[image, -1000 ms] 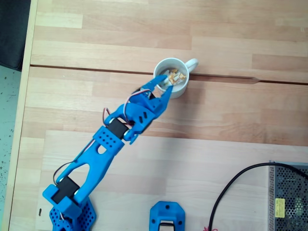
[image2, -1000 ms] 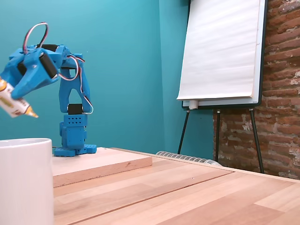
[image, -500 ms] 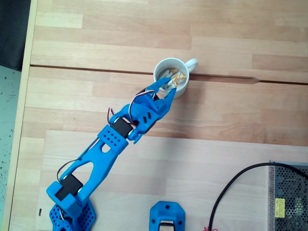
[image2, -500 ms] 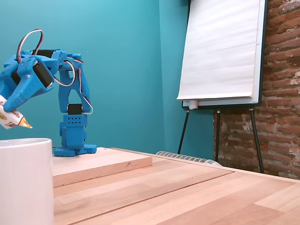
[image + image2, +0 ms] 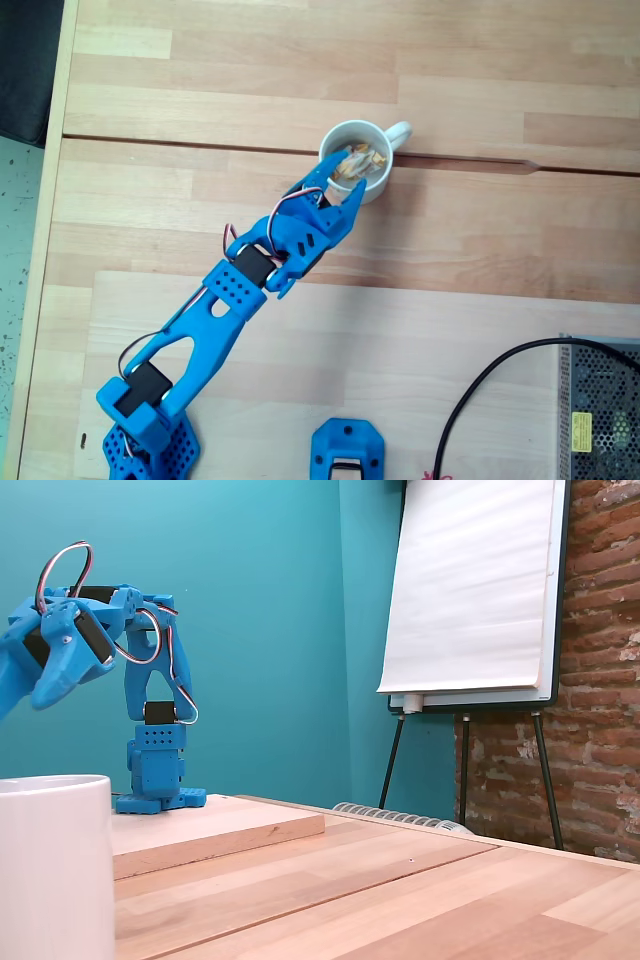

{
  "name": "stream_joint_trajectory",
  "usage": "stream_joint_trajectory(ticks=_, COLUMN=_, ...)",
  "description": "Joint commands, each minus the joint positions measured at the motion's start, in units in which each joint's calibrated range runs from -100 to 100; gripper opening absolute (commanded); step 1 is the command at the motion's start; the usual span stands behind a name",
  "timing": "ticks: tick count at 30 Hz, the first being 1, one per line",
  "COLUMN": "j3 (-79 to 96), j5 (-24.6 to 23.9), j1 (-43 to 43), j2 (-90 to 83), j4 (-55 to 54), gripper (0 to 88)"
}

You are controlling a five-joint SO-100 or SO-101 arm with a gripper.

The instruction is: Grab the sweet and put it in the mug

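Since 0.5 s ago we see the sweet gone from between the fingers and now lying inside the mug w/ look-alike candies; in the low fixed view no candy hangs under the arm any more. The blue end effector sits at the mug's near rim in the top-down fixed view, fingers spread apart & holding nothing. The mug stands upright on the wooden counter, handle pointing right in that view.

A white flip chart on thin legs stands before a brick wall.
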Motion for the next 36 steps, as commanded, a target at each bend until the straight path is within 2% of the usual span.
stream_joint_trajectory(ticks=1, j3=-3.0, j5=-0.1, j1=0.4, j2=-1.2, j4=-1.1, gripper=24.4)
stream_joint_trajectory(ticks=4, j3=-2.9, j5=-0.1, j1=0.4, j2=-1.2, j4=-0.9, gripper=26.7)
stream_joint_trajectory(ticks=7, j3=-2.9, j5=-0.1, j1=0.4, j2=-1.2, j4=-0.7, gripper=25.1)
stream_joint_trajectory(ticks=13, j3=-1.2, j5=-0.3, j1=0.4, j2=-1.4, j4=-0.5, gripper=11.3)
stream_joint_trajectory(ticks=17, j3=3.4, j5=-2.3, j1=0.3, j2=-2.6, j4=-0.5, gripper=2.4)
stream_joint_trajectory(ticks=26, j3=9.3, j5=-7.8, j1=-1.4, j2=-7.4, j4=1.3, gripper=3.3)
stream_joint_trajectory(ticks=32, j3=24.3, j5=-8.7, j1=-4.9, j2=-24.5, j4=9.1, gripper=3.5)
stream_joint_trajectory(ticks=36, j3=38.0, j5=-9.0, j1=-8.2, j2=-36.8, j4=10.5, gripper=3.6)
